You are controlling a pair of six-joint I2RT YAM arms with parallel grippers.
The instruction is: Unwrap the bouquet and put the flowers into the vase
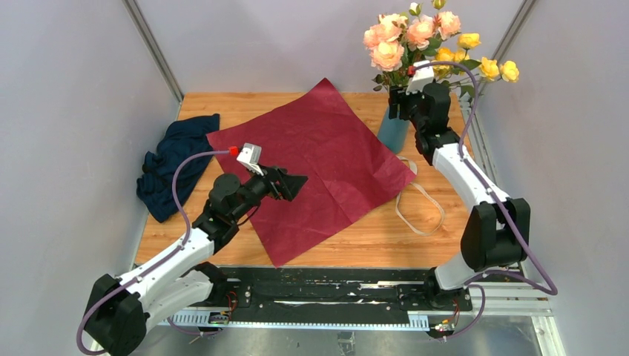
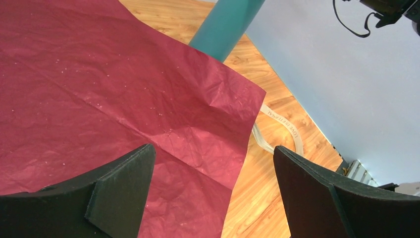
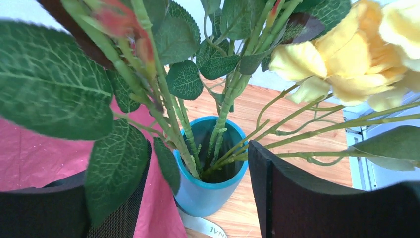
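The flowers stand stems-down in the vase at the tabletop's far right corner. Your right jaws are spread wide either side of the stems, just above the rim. Careful: leaves crowd in on both sides, so a crooked pull-out could snag a stem, drag the top-heavy bunch and tip the vase. Left jaws hang wide and empty over the wrapping paper; little risk there.

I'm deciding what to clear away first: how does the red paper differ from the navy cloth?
The paper is maroon and lies spread flat, creased, mid-table; the cloth is dark navy and bunched in folds at the left edge. The paper covers far more surface than the cloth. Both rest on the wooden table.
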